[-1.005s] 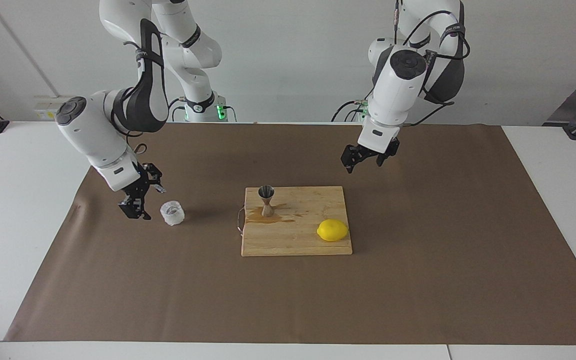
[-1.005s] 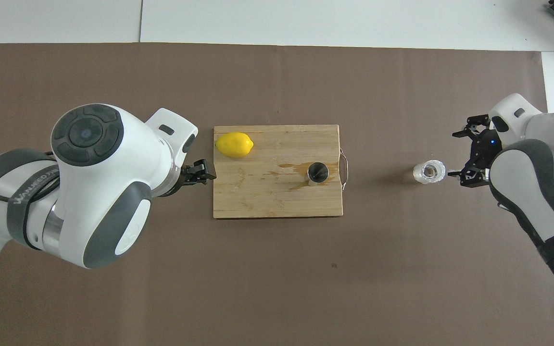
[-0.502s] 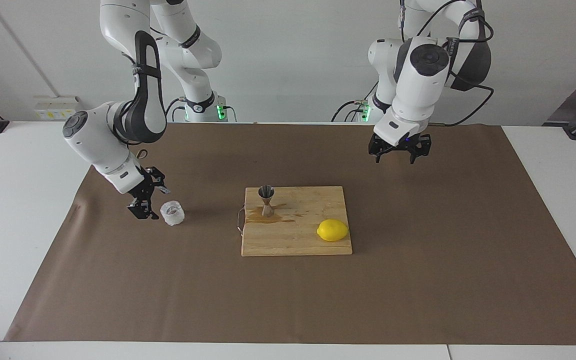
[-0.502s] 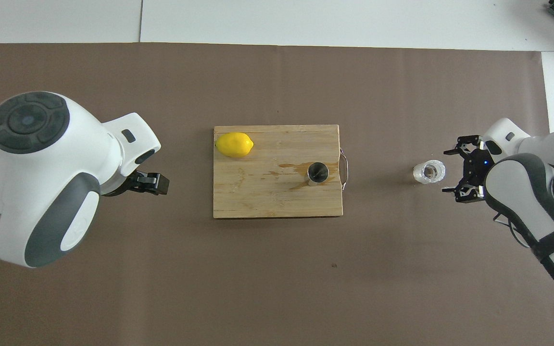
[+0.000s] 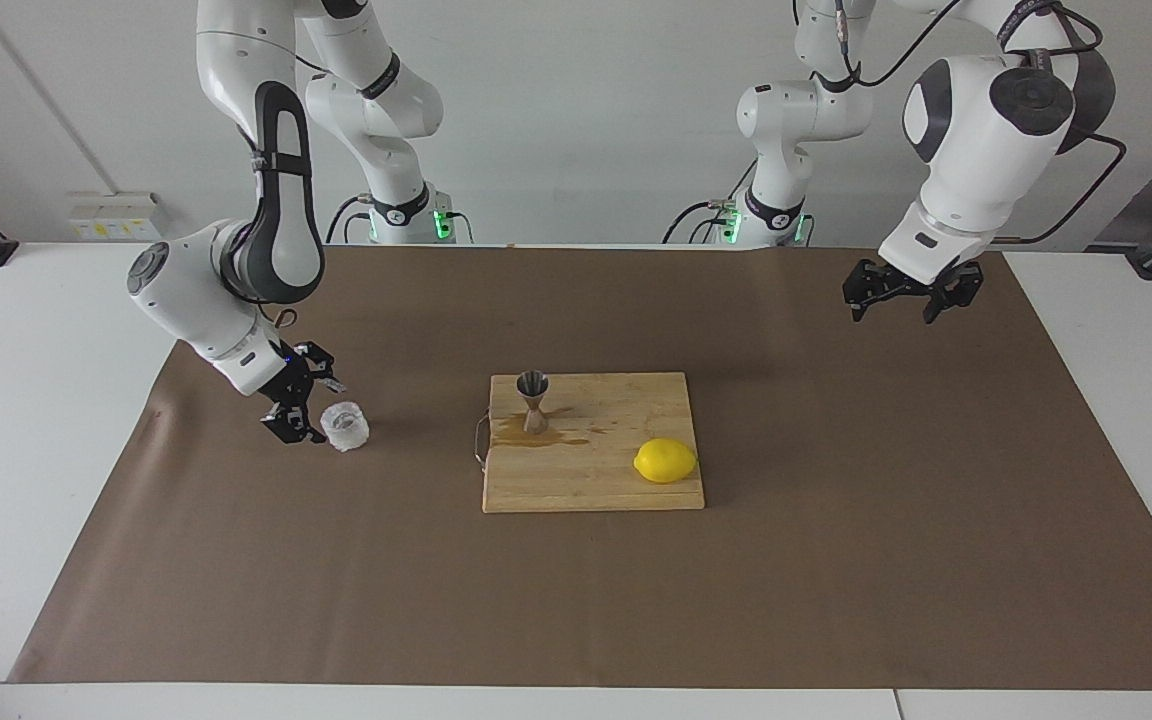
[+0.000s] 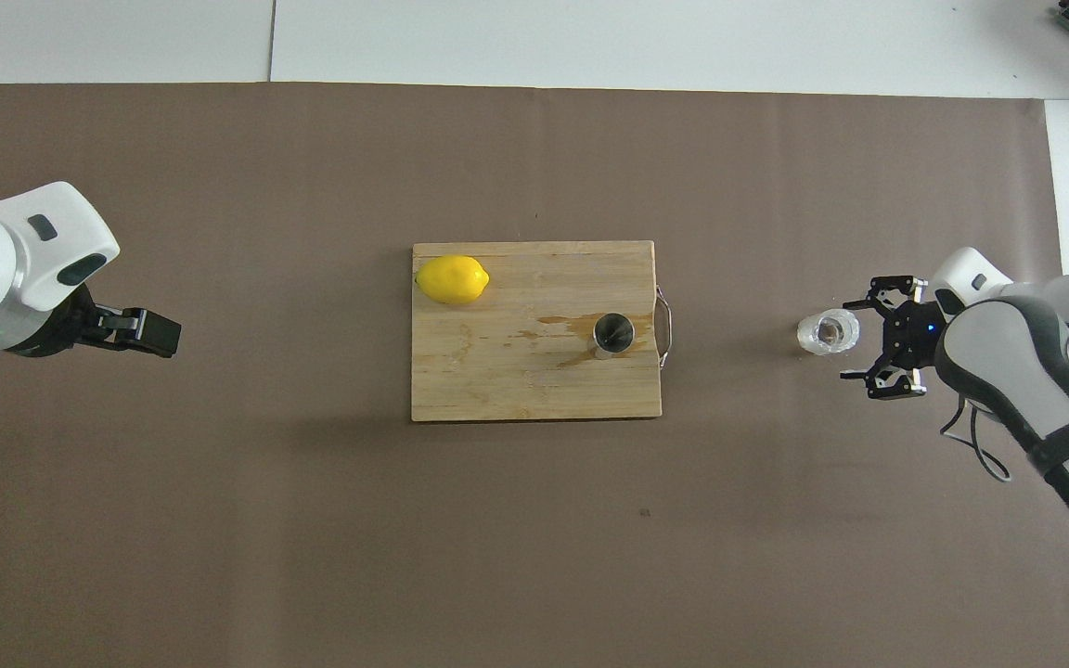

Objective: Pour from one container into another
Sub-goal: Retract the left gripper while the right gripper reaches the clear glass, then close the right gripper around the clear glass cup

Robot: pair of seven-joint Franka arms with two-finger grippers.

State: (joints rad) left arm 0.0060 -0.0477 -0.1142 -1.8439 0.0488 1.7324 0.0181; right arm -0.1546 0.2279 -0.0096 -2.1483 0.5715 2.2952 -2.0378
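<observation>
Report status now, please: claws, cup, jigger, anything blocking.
Right claw open beside clear cup. Left claw open, raised, drawing back. Jigger upright on cutting board. Path clear.

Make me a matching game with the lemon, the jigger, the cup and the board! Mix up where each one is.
Things:
1. lemon
2. jigger
3. cup
4. board

Places:
A. on the brown paper, beside the open right gripper
B. upright in a brown wet patch on the board
C. in the middle of the table
D. on the board, at its corner toward the left arm's end

Pairs: 1-D, 2-B, 3-A, 4-C
</observation>
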